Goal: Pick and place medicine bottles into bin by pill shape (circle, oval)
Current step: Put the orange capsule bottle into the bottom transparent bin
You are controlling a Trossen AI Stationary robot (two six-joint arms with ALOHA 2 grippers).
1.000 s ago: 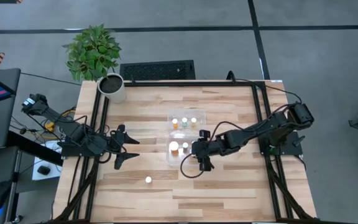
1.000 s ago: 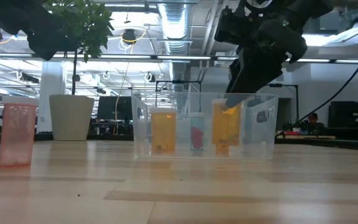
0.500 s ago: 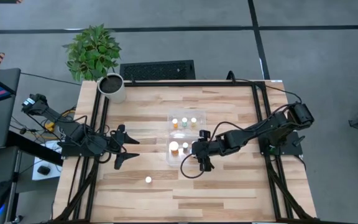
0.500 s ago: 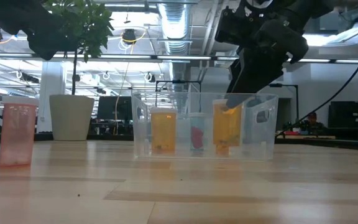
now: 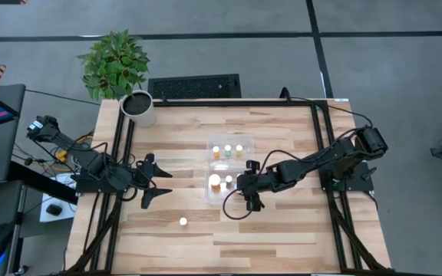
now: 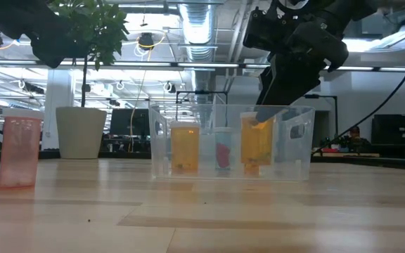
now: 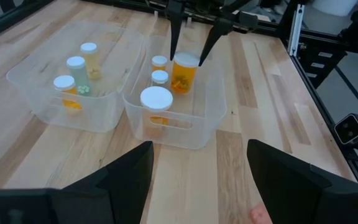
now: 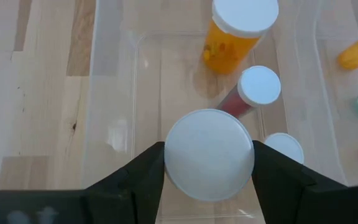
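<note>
My right end effector [image 5: 243, 184] is hanging over the front compartment of the bin [image 5: 209, 201] near the bench's middle, clenched on a large white-capped medicine bottle [image 8: 209, 155]; in the right wrist view its cap is sitting between my fingers [image 8: 143, 177], above three more bottles [image 8: 239, 28] inside; the other compartment is holding three bottles [image 7: 75, 74]; one bottle [image 5: 183, 221] is standing alone toward the bench's near edge; my left end effector [image 5: 156, 184] is waiting released over the left side.
</note>
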